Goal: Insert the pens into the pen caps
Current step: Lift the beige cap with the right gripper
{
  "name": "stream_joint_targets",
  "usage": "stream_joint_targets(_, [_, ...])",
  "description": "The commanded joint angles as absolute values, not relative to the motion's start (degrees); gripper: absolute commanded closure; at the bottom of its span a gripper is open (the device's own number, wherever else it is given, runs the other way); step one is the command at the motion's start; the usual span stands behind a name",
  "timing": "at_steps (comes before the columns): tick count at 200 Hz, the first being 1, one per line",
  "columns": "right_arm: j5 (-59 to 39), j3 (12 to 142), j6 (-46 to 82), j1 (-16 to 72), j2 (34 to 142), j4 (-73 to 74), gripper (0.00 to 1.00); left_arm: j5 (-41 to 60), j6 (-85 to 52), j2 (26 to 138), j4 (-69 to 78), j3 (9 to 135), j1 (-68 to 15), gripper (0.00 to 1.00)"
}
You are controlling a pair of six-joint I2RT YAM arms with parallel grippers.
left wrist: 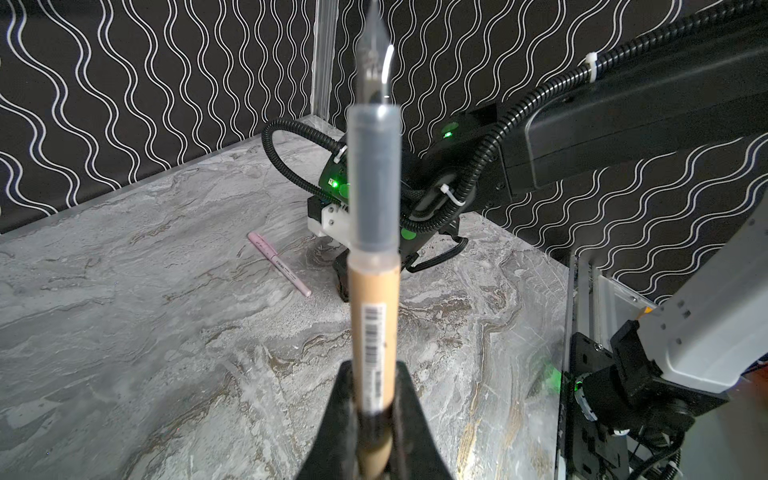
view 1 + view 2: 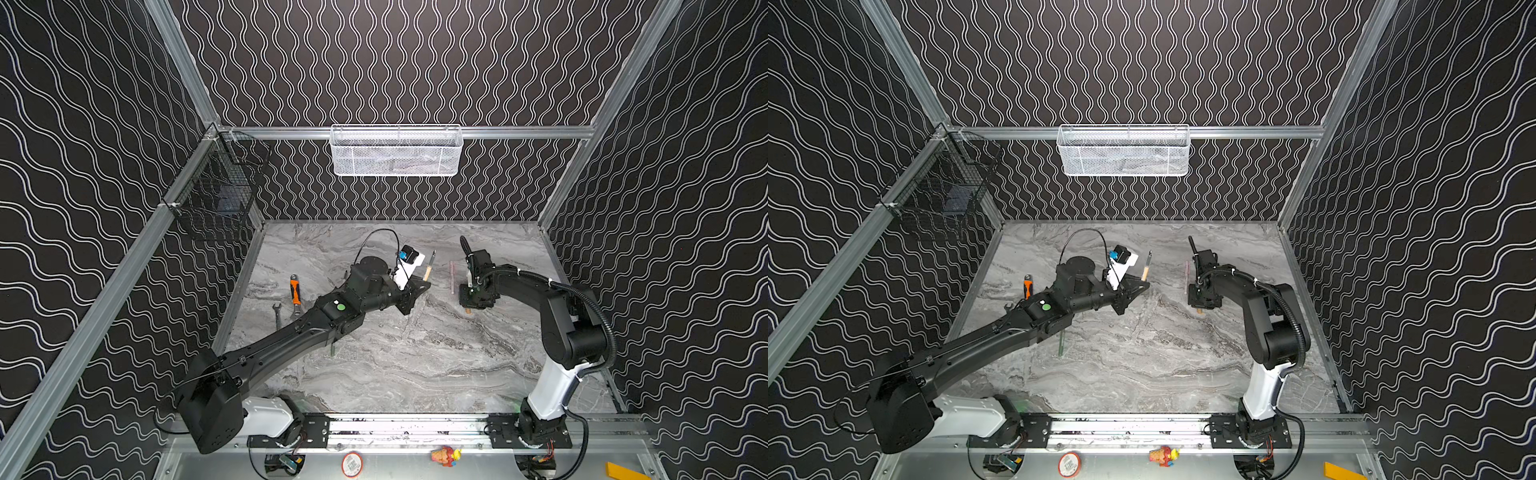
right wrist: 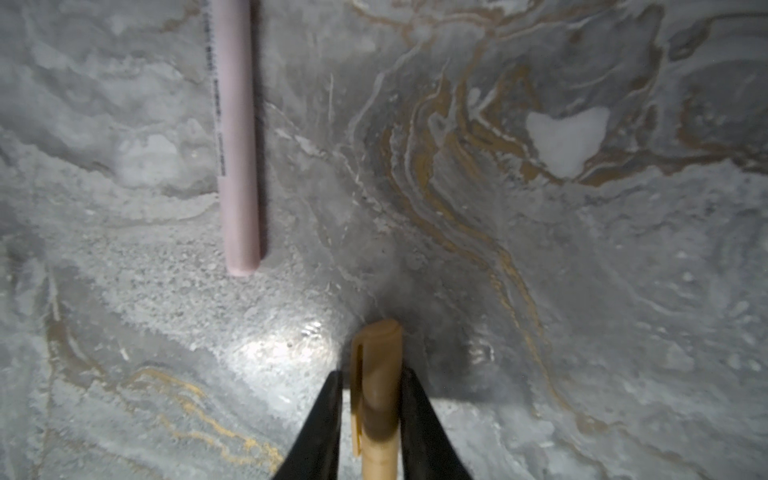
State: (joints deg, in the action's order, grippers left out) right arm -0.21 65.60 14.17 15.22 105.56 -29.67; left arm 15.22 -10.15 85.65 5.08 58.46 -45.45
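My left gripper is shut on a tan pen, which stands up out of the jaws with its dark tapered tip free. In both top views this pen is held above the table's middle by the left gripper. My right gripper points down at the table and is part open around a tan pen cap; the cap's end peeks out under the gripper. A pale pink pen lies just left of it. A dark green pen shows partly under the left arm.
An orange-handled tool and a small wrench lie at the table's left side. A white mesh basket hangs on the back wall and a black wire basket on the left wall.
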Motion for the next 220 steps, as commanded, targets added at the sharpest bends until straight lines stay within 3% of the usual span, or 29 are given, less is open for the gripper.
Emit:
stream_joint_targets(1, [-1.5, 65.4, 14.9, 14.7, 103.9, -31.1, 0.73, 15.3, -10.0, 86.0, 6.9, 59.0, -45.5, 1.00])
stream_joint_targets(220, [0.1, 64.0, 15.3, 13.8, 105.6, -28.8, 0.81, 15.1, -9.9, 85.6, 6.9, 59.0, -45.5, 1.00])
